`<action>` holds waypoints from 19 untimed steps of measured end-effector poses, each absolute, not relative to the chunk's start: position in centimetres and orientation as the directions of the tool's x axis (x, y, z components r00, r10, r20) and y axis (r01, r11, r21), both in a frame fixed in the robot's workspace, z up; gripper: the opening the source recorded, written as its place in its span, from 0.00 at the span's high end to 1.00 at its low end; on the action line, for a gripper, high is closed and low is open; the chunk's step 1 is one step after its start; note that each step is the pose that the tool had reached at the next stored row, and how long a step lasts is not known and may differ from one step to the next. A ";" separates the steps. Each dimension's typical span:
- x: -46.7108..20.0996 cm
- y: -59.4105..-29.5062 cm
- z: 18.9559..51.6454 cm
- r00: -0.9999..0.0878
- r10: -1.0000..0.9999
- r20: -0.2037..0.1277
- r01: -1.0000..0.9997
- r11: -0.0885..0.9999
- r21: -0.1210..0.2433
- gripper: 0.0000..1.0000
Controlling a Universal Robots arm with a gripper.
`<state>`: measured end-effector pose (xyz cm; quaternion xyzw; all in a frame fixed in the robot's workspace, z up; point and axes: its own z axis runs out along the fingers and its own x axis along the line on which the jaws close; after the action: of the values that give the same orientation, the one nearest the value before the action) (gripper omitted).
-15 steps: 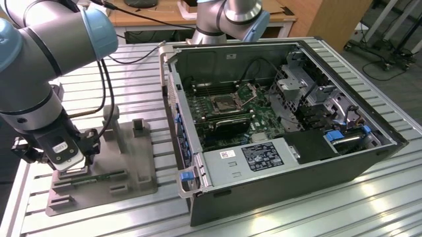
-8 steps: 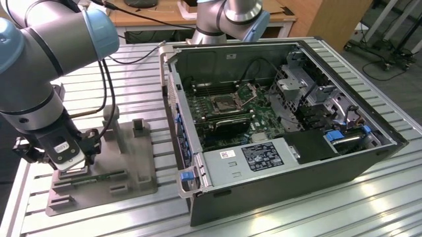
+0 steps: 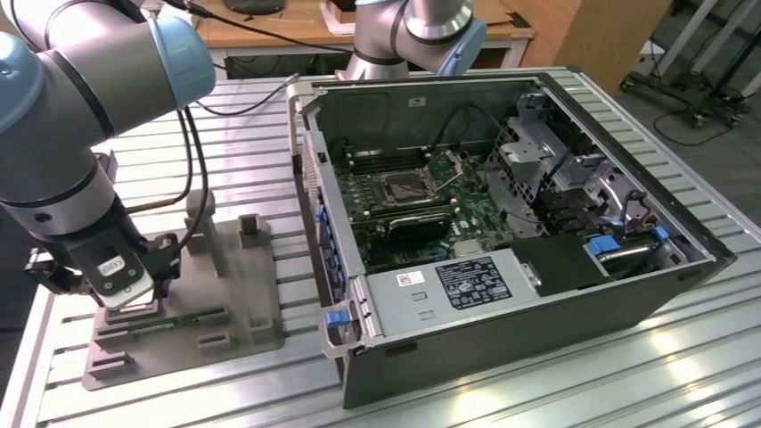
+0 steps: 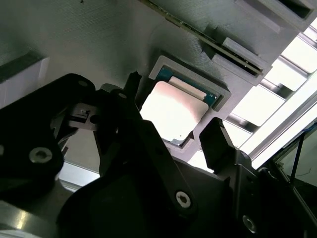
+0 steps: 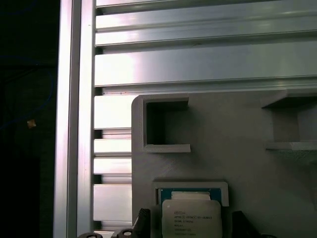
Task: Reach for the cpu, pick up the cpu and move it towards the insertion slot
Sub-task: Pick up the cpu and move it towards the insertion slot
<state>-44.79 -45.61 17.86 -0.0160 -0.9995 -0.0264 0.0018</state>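
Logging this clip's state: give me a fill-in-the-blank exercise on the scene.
The cpu lies in the grey ____, not yet lifted. The gripper straddles it with fingers ____. The insertion slot sits inside the computer ____, at the exterior view's right.
Missing: tray; open; case.

The grey arm point(image 3: 60, 160) reaches steeply down, its wrist point(image 3: 89, 241) turned straight downward, and at its end the gripper point(image 4: 173, 111) hangs low with its two black fingers point(image 4: 216, 136) spread wide apart.
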 end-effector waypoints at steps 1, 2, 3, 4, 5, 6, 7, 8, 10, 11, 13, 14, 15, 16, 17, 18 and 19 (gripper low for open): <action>-44.8 -45.6 17.9 -0.999 0.032 0.004 0.032 0.998 0.053 0.23; -44.8 -45.6 17.9 -0.999 0.032 0.004 0.032 0.998 0.053 0.23; -44.8 -45.6 17.9 -0.999 0.032 0.004 0.032 0.998 0.053 0.30; -44.8 -45.6 17.9 -0.999 0.032 0.004 0.032 0.998 0.053 0.30; -44.8 -45.6 17.9 -0.999 0.032 0.004 0.032 0.998 0.053 0.30; -44.8 -45.6 17.9 -0.999 0.032 0.004 0.032 0.998 0.053 0.30; -44.8 -45.6 17.9 -0.999 0.032 0.004 0.032 0.998 0.053 0.30; -44.8 -45.6 17.9 -0.999 0.032 0.004 0.032 0.998 0.053 0.30; -44.8 -45.6 17.8 -0.999 0.032 0.004 0.032 0.998 0.053 0.30; -44.8 -45.6 17.8 -0.999 0.032 0.004 0.032 0.998 0.053 0.30; -44.8 -45.6 17.8 -0.999 0.032 0.004 0.032 0.998 0.053 0.30; -44.8 -45.6 17.8 -0.999 0.032 0.004 0.032 0.998 0.053 0.30; -44.8 -45.6 17.8 -0.999 0.032 0.004 0.032 0.998 0.053 0.30; -44.8 -45.6 17.8 -0.999 0.032 0.004 0.032 0.998 0.053 0.30; -44.8 -45.6 17.8 -0.999 0.032 0.004 0.032 0.998 0.053 0.38; -44.7 -45.6 17.8 -0.999 0.032 0.004 0.032 0.998 0.053 0.45; -44.7 -45.6 17.8 -0.999 0.032 0.004 0.032 0.998 0.053 0.45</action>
<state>-44.68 -45.61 17.81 -0.0160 -0.9995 -0.0264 0.0018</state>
